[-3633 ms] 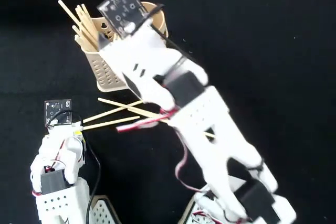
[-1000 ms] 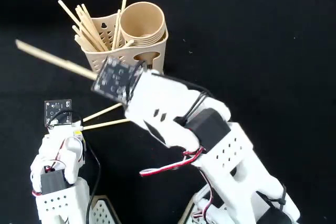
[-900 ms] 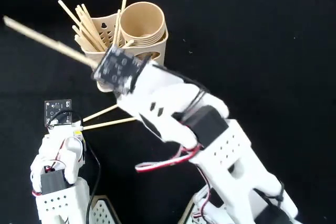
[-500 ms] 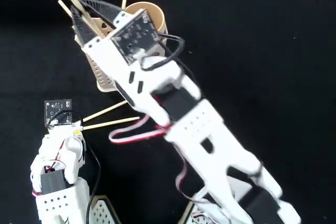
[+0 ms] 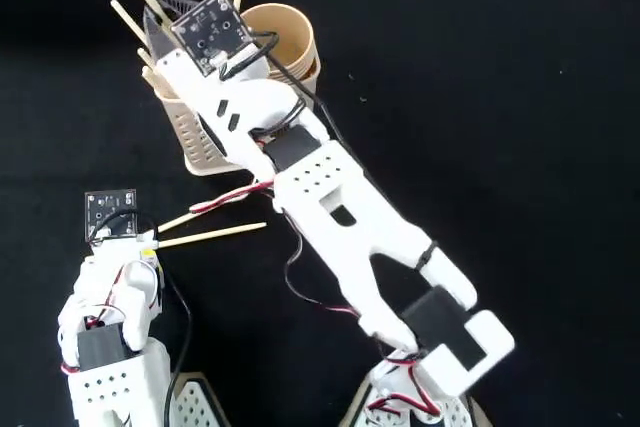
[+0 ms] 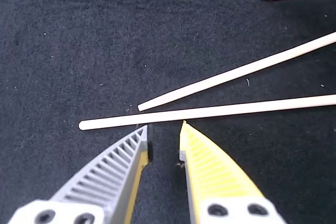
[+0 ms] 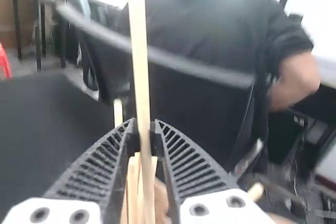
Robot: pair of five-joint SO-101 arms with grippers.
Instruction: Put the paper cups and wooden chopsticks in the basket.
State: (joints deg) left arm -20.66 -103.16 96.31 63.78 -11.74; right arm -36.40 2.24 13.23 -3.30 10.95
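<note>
right gripper [image 7: 144, 124]: clamped on one wooden chopstick [image 7: 137, 51], raised above the chopstick side of the basket [image 5: 196, 143]. stick held steeply, with its upper end out past the far edge of the table [image 5: 520, 147].

directly below the fingers: bundle of chopsticks [image 5: 152, 69] already standing in the basket, leaning outward and crowding the opening. beside the bundle, in the other half of the basket: stacked paper cups [image 5: 284, 31], partly covered in the high view by the right arm.

in the background: edge of a chair back, across the right wrist view behind the held stick.

left gripper [image 6: 163, 127]: released, fingers slightly apart with nothing between them, low over the black cloth, tips just short of the nearer of two loose chopsticks [image 6: 210, 112]. both sticks flat on the table, near each other but not touching, between the left arm and the basket. basket base in the corner of the left wrist view, well apart from the tips.
</note>
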